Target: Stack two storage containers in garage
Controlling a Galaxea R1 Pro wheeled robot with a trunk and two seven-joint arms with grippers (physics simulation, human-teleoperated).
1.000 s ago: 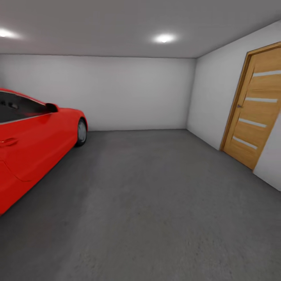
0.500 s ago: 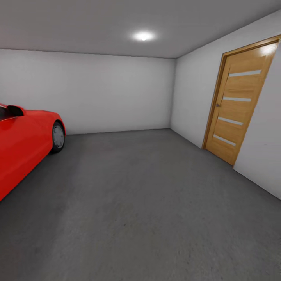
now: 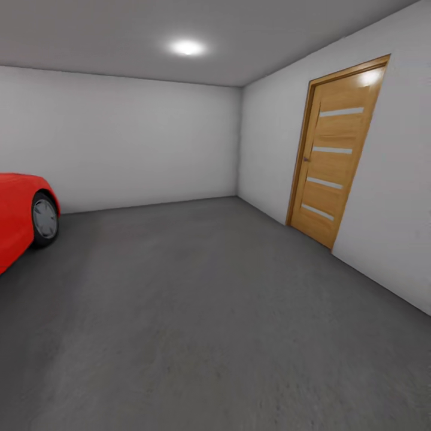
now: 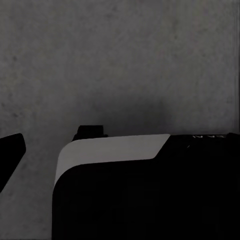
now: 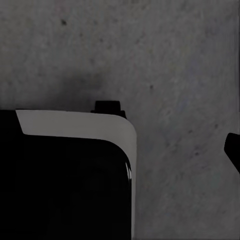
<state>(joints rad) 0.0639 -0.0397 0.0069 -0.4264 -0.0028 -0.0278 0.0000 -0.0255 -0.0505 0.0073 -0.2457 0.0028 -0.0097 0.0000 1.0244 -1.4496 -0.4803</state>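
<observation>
Garage floor, red car

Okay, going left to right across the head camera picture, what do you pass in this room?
Red car with its front wheel → white back wall → room corner → wooden door in the right wall, all above the grey concrete floor.

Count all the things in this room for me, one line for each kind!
Red car: 1
Wooden door: 1
Ceiling light: 1
Red-orange storage containers: 0
Total: 3
</observation>
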